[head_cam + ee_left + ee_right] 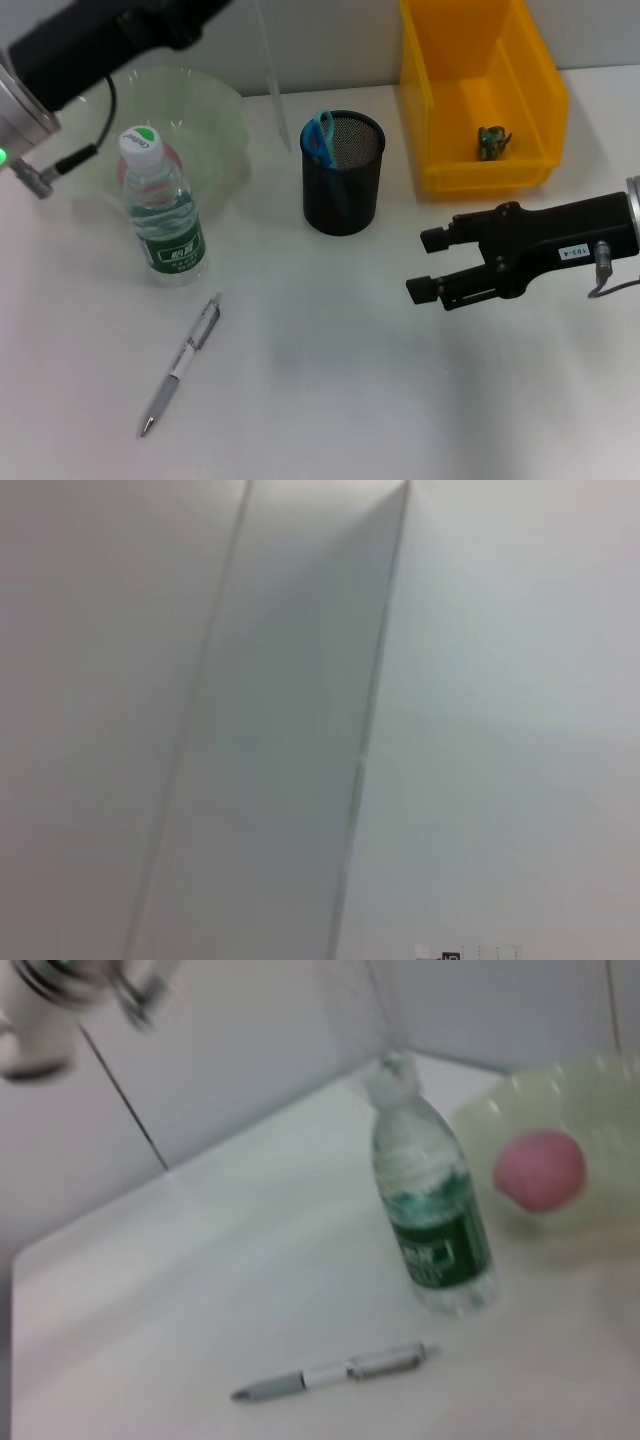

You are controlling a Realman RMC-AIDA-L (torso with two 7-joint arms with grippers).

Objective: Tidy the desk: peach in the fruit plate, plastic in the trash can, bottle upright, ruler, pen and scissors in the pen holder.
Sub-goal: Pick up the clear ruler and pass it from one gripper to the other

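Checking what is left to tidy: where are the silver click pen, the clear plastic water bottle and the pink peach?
silver click pen [182, 362], head view, barrel middle.
clear plastic water bottle [166, 227], head view, green label.
pink peach [539, 1170], right wrist view, centre.

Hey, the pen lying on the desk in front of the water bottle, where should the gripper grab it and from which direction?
Probably from straight above, closing across the white barrel of the pen near its middle. It lies flat on the desk, slanted, clip end toward the bottle, with clear space on both sides. The open right gripper would need turning so its fingers straddle the barrel.
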